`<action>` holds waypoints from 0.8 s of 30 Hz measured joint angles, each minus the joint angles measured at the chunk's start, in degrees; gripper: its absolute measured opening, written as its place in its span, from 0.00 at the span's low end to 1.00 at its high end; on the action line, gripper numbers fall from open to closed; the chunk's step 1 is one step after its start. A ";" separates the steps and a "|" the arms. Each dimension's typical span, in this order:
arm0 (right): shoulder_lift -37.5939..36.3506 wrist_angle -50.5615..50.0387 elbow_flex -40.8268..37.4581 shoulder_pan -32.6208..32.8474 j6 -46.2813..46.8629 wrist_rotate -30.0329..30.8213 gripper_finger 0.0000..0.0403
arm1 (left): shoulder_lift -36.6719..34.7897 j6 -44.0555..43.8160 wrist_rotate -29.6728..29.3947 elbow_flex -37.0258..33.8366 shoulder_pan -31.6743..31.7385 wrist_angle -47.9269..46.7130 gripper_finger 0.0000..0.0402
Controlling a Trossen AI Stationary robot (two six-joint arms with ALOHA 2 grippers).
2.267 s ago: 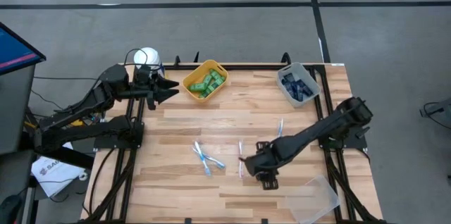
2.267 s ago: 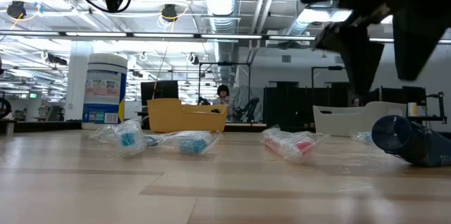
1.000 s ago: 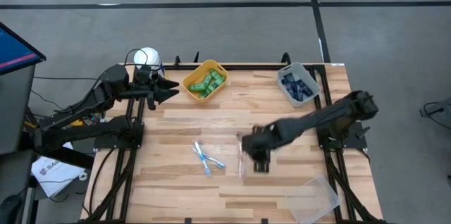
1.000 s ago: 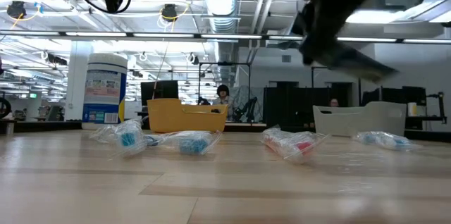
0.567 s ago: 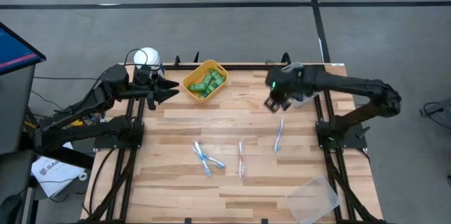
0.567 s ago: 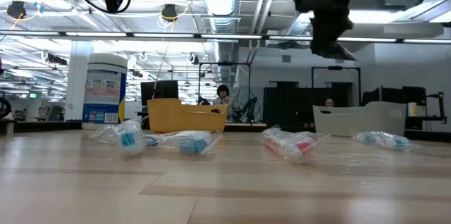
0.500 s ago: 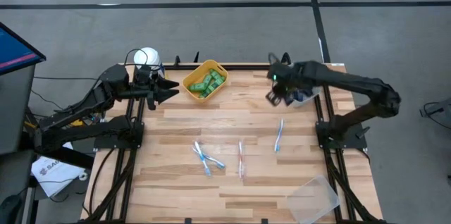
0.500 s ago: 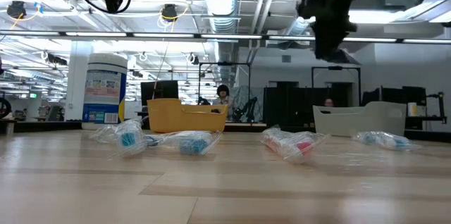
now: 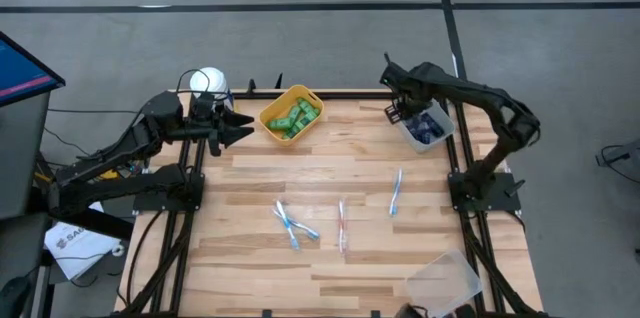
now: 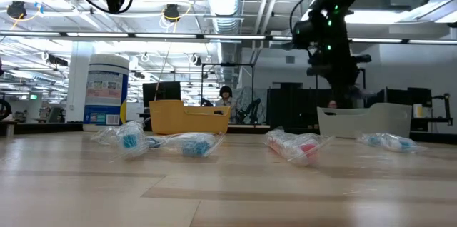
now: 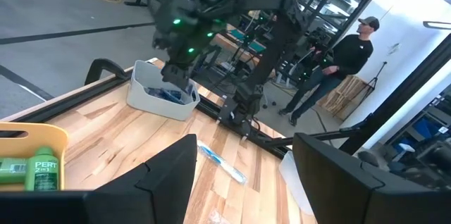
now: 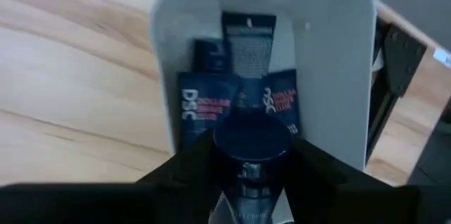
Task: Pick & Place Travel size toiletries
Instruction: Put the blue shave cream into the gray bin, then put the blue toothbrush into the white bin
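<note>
My right gripper [image 9: 398,110] hangs over the grey bin [image 9: 424,124] at the table's far right corner, shut on a dark navy tube [image 12: 252,146]. More navy tubes [image 12: 239,76] lie in that bin. Four wrapped toothbrushes [image 9: 290,223] [image 9: 341,226] [image 9: 396,190] lie flat on the wood mid-table. Green bottles [image 9: 293,118] fill the yellow bin [image 9: 272,110]. My left gripper [image 9: 238,126] waits open at the far left edge, beside the yellow bin. My right gripper pinches the navy tube between its two fingers [image 12: 190,175], coming from above. The tube's round cap end [image 12: 252,139] sticks out past the fingertips, toward the bin. It is lifted clear, over the grey bin's open top [image 12: 338,55].
A white-lidded canister [image 9: 208,82] stands off the far left corner. A clear bin [image 9: 445,283] sits at the near right corner. Bare wood lies along the near edge and the left half. A person [image 11: 345,62] stands in the room beyond the table.
My right gripper has swung from above mid-table, near the toothbrushes, toward the far right corner. It now hangs over the grey bin, pointing down, still carrying the navy tube. The toothbrushes have stayed where they were.
</note>
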 joint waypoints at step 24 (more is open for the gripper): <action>-14.01 -8.57 1.71 19.56 28.56 -3.13 0.59 | -0.01 0.00 -0.02 0.00 0.02 0.00 0.58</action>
